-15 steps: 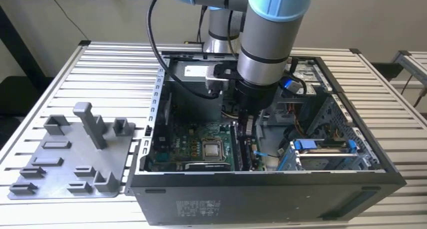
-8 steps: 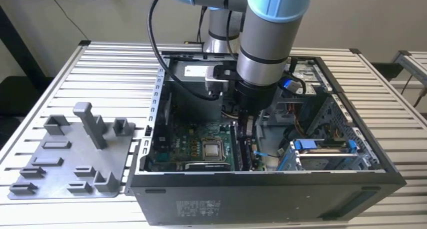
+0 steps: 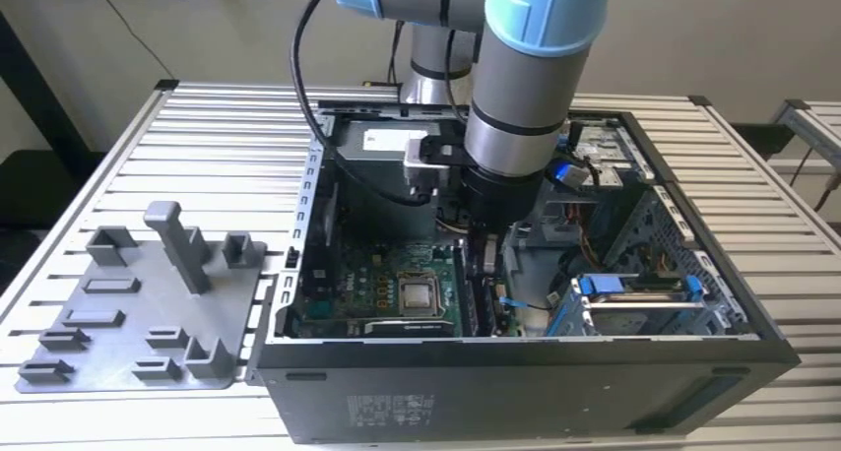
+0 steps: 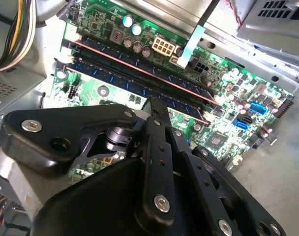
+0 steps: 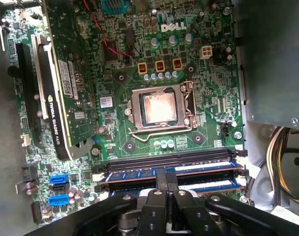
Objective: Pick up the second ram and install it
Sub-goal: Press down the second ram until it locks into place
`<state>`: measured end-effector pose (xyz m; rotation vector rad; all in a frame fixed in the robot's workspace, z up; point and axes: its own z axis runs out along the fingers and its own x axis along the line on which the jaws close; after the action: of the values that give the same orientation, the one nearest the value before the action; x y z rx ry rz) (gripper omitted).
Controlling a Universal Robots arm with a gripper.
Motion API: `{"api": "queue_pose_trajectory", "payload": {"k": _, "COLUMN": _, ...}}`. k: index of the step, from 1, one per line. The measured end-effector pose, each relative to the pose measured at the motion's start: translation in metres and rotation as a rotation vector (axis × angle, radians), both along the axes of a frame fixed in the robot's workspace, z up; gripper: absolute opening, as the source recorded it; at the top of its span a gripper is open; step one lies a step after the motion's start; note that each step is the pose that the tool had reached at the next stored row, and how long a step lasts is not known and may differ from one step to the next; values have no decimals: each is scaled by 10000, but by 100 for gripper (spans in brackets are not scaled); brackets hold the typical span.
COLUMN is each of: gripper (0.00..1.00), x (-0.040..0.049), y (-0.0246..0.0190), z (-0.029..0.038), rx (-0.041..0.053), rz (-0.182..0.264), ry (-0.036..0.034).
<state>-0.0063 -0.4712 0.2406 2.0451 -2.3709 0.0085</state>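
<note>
My gripper reaches down inside the open computer case, over the motherboard's memory slots. Its two fingers are shut against each other, in line with the slots. In both wrist views the fingertips rest on the top edge of the second ram, a long dark stick with blue labels standing in the nearest slot. Another stick stands behind it, past one empty slot. The gripper hides the middle of both sticks.
Beyond the sticks are empty black slots, the bare processor socket and a graphics card. A cable bundle hangs by the case wall. A grey plastic tray with upright posts lies at the exterior view's left.
</note>
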Motion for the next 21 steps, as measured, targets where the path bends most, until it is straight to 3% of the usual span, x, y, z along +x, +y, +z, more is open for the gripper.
{"api": "queue_pose_trajectory", "payload": {"k": 9, "gripper": 11, "x": 0, "y": 0, "z": -144, "rx": 0, "rz": 0, "ry": 0}}
{"api": "queue_pose_trajectory", "payload": {"k": 15, "gripper": 11, "x": 0, "y": 0, "z": -206, "rx": -6, "rz": 0, "ry": 2}}
{"api": "queue_pose_trajectory", "payload": {"k": 18, "gripper": 11, "x": 0, "y": 0, "z": -198, "rx": -3, "rz": 0, "ry": 0}}
{"api": "queue_pose_trajectory", "payload": {"k": 21, "gripper": 11, "x": 0, "y": 1, "z": -131, "rx": 6, "rz": 0, "ry": -1}}
